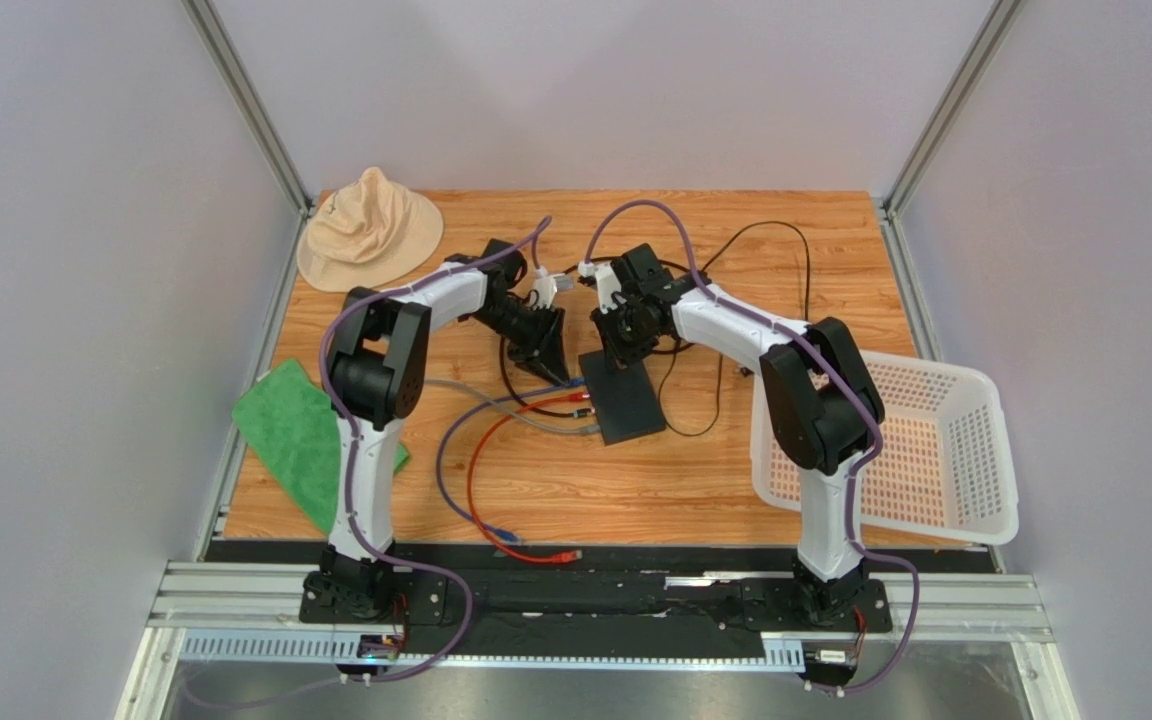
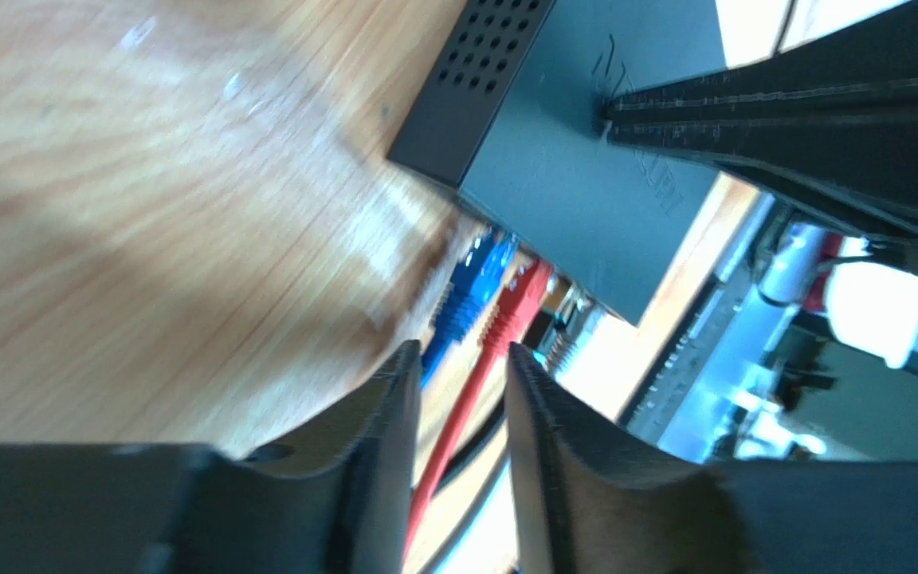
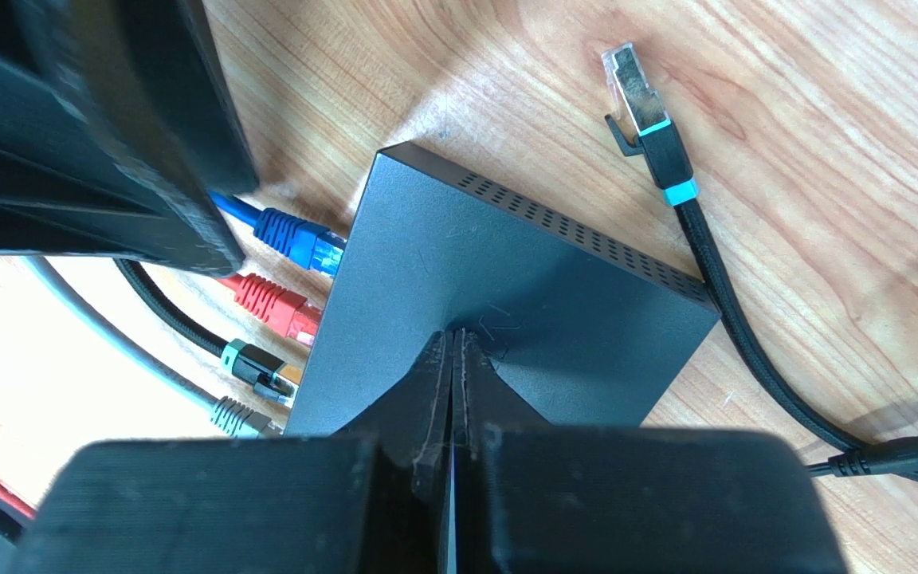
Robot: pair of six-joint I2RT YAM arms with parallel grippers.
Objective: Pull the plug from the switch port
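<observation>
The switch [image 1: 623,393], a flat matte-black box, lies mid-table. My right gripper [image 3: 453,341] is shut, its tips pressed down on the bare top of the switch [image 3: 524,287]. Four plugs stand in a row along its left edge: blue plug [image 3: 296,239], red plug [image 3: 270,305], black-and-teal plug [image 3: 254,365] and grey plug [image 3: 236,416]. My left gripper [image 2: 461,365] is open just short of that edge. The red cable [image 2: 452,443] runs through the gap between its fingers, touching neither, with the red plug [image 2: 521,299] and blue plug [image 2: 476,281] ahead of them.
A loose black cable with a bare plug [image 3: 643,114] lies right of the switch. A tan hat [image 1: 370,228] sits back left, a green cloth [image 1: 294,428] at the left edge, a white basket [image 1: 913,450] on the right. Red and blue cable ends [image 1: 515,537] trail toward the front.
</observation>
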